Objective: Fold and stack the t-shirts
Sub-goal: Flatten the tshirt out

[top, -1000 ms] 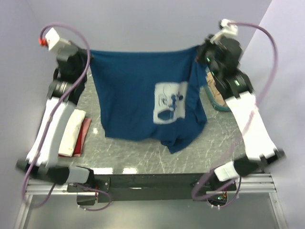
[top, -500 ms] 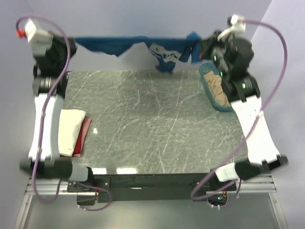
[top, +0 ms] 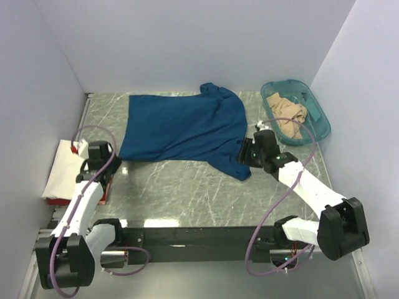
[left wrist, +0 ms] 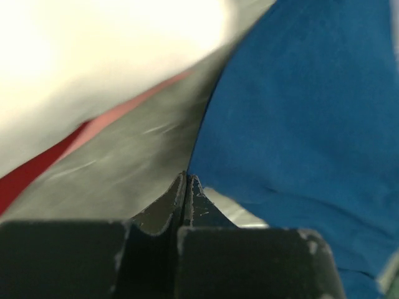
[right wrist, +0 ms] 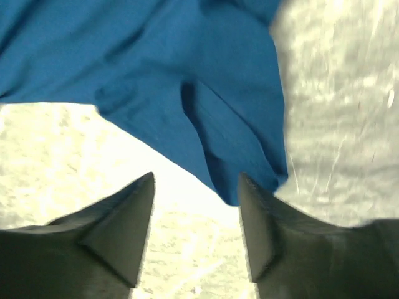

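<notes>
The dark navy t-shirt [top: 181,128] lies spread flat on the marble table, no print showing. My left gripper [top: 112,156] is low at its near left corner, jaws shut [left wrist: 187,177], and the shirt's edge [left wrist: 299,112] runs right into the tips. My right gripper [top: 245,154] stands open [right wrist: 196,177] at the shirt's near right corner [right wrist: 237,180], which lies loose just ahead of the right finger. A folded cream-white t-shirt [top: 62,174] sits at the left table edge. The tan t-shirt [top: 283,118] is bunched in the teal tub [top: 319,118].
A red flat item [top: 107,187] lies under the cream shirt's near side, also seen in the left wrist view [left wrist: 37,171]. The tub stands at the back right corner. Walls close in on the left, back and right.
Both arms have swung down from the back, laying the navy shirt flat with its print face down. The right gripper has opened and let go of its corner.
</notes>
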`<state>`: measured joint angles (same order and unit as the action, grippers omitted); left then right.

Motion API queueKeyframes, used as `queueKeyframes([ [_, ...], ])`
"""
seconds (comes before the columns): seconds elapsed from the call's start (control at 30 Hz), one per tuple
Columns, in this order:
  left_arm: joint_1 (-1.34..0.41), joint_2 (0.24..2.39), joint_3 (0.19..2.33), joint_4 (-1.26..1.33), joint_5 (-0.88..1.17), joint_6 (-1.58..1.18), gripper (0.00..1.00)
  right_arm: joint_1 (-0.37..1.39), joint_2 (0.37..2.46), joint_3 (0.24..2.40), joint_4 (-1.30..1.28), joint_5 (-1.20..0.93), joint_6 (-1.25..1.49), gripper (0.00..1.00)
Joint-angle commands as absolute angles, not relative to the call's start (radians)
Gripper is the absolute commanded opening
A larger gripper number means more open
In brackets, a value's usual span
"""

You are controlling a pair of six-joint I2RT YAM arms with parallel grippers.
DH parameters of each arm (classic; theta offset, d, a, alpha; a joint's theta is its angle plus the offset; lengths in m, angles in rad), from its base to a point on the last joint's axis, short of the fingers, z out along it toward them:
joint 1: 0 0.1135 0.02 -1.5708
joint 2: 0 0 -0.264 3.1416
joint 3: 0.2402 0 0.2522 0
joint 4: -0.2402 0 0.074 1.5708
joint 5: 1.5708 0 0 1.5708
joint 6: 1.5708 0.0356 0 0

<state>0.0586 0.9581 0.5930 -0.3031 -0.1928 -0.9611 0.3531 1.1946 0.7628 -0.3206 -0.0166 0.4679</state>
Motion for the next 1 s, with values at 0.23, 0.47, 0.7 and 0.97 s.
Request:
queueKeyframes([
  [0.23,0.066,0.804,0.534,-0.356,-0.310,-1.003,0.01,0.305,1.153,0.725,-0.226,0.137,0.563,0.68],
  [0.47,0.064,0.847,0.592,-0.399,-0.239,-1.029,0.01,0.246,1.252,0.736,-0.218,0.097,0.617,0.63],
  [0.7,0.064,0.870,0.614,-0.410,-0.203,-1.025,0.01,0.245,1.255,0.597,-0.127,0.045,0.675,0.59],
  [0.97,0.064,0.884,0.607,-0.414,-0.206,-1.017,0.01,0.247,1.284,0.580,-0.140,0.046,0.673,0.51],
])
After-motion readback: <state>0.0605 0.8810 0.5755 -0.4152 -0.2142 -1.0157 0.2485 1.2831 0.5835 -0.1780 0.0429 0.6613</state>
